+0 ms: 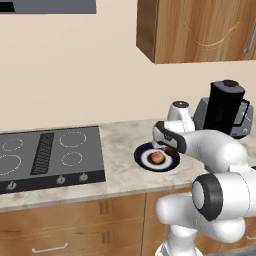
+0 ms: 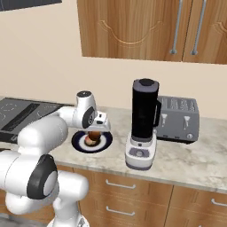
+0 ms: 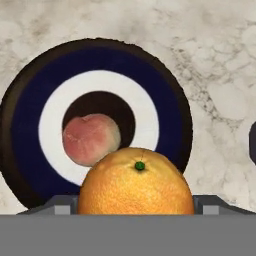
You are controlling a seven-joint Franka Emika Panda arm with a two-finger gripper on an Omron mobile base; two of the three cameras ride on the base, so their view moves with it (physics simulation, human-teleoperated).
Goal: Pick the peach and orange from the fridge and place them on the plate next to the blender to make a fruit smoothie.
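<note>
**Orange held over plate, peach already down**

I have the gripper (image 3: 136,212) closed on the orange (image 3: 136,181), hanging directly above the plate (image 3: 170,95) on the countertop (image 1: 120,172). The peach (image 3: 91,138) already lies on the plate, at its dark centre and over the white ring.

Risks, in my judgement:
- In the hand view the orange overlaps the peach's near side. A straight descent could land it against the peach and knock one fruit or both outward.
- Both are round and the plate is flat, so a release from height could send either one rolling over the rim.
- The bare part of the plate lies on the side away from the peach; that is where I would aim.

Room to move: the blender (image 2: 142,124) stands just beside the plate in the right base view, with the toaster (image 2: 178,119) behind it. The stove (image 1: 50,155) sits well apart on the other side. The countertop's front edge runs near the plate. Above the gripper I see open space for lifting away
</note>
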